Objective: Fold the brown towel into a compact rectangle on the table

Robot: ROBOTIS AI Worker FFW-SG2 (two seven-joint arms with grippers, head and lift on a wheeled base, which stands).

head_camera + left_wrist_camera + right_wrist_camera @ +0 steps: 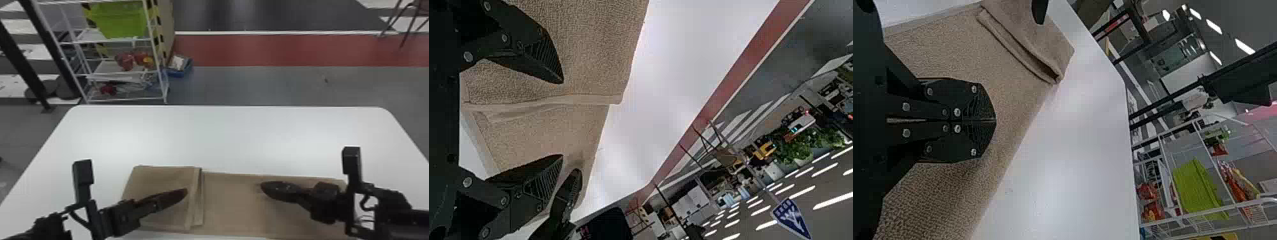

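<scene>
The brown towel (236, 201) lies lengthwise along the table's near side, its left part folded over into a thicker layer whose edge runs front to back. Above that folded part is my left gripper (186, 193); in the left wrist view the left gripper (563, 120) has its fingers spread wide, nothing between them. My right gripper (262, 188) is over the single-layer part of the towel, right of the fold edge. In the right wrist view the right gripper (995, 120) has its two fingers pressed together, with the towel (1018, 100) beneath and no cloth visible between them.
The white table (223, 137) stretches beyond the towel to its far edge. On the floor behind stand a white wire rack (162, 76) with a green bin (121, 19) and a blue box (178, 71).
</scene>
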